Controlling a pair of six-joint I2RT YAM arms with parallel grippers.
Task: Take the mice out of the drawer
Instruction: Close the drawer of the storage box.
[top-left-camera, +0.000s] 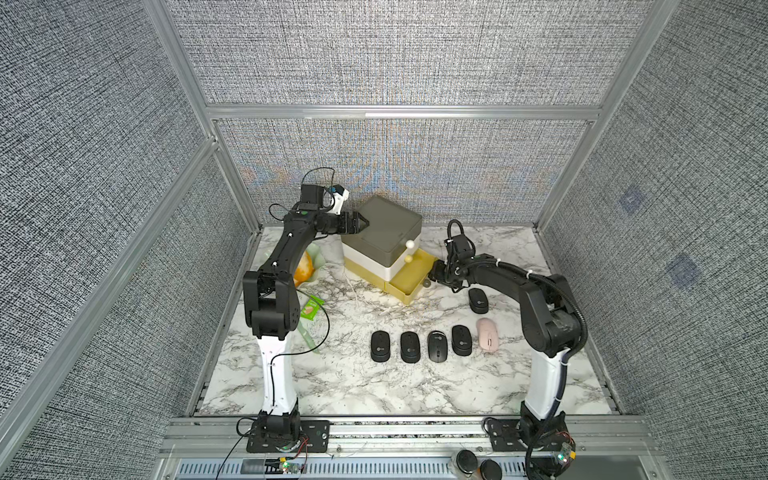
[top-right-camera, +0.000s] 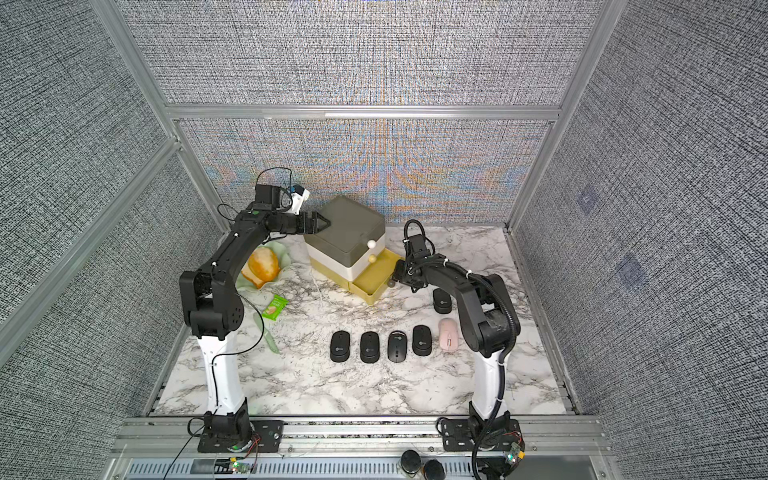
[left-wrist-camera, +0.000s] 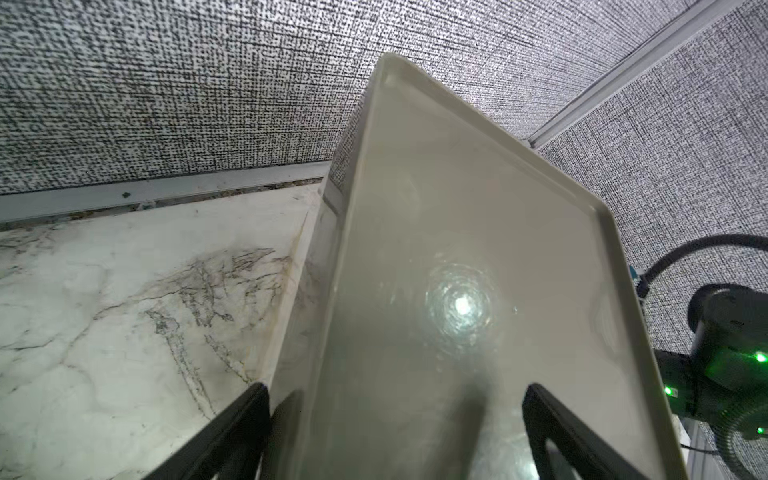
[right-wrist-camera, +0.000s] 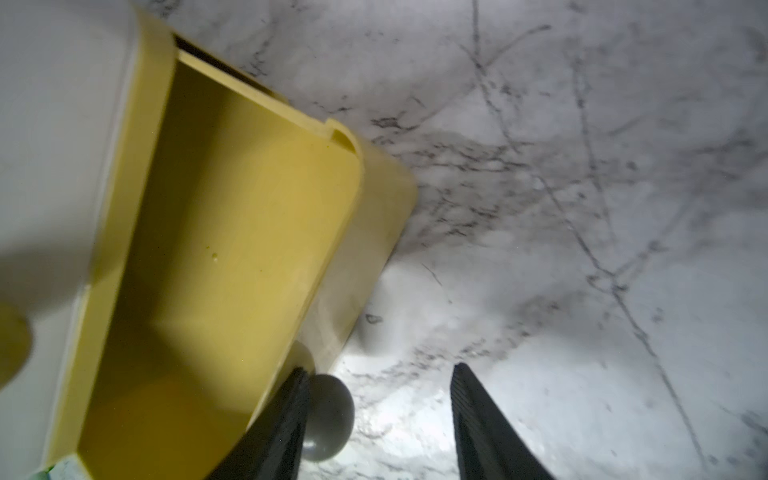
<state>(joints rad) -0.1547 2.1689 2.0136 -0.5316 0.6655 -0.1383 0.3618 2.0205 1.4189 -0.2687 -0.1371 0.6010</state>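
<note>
The yellow bottom drawer (top-left-camera: 415, 296) (top-right-camera: 376, 296) of a three-tier unit stands pulled out, and no mouse shows inside it (right-wrist-camera: 232, 232). The mice lie on the marble. Several black ones (top-left-camera: 409, 347) (top-right-camera: 369, 346) form a row, a pink one (top-left-camera: 487, 335) (top-right-camera: 449, 335) ends it, and another black one (top-left-camera: 478, 300) lies behind. My right gripper (top-left-camera: 432, 277) (right-wrist-camera: 380, 370) is open at the drawer's front, its grey knob (right-wrist-camera: 328, 415) against one finger. My left gripper (top-left-camera: 360, 223) (left-wrist-camera: 395, 388) is open, straddling the edge of the unit's grey top (left-wrist-camera: 457, 232).
At the left stand a pale green bowl (top-right-camera: 284, 253) with an orange-yellow item in it, a green packet (top-left-camera: 311, 309) and a pale green spoon (top-right-camera: 270, 338). Fabric walls on aluminium frames close in the back and both sides.
</note>
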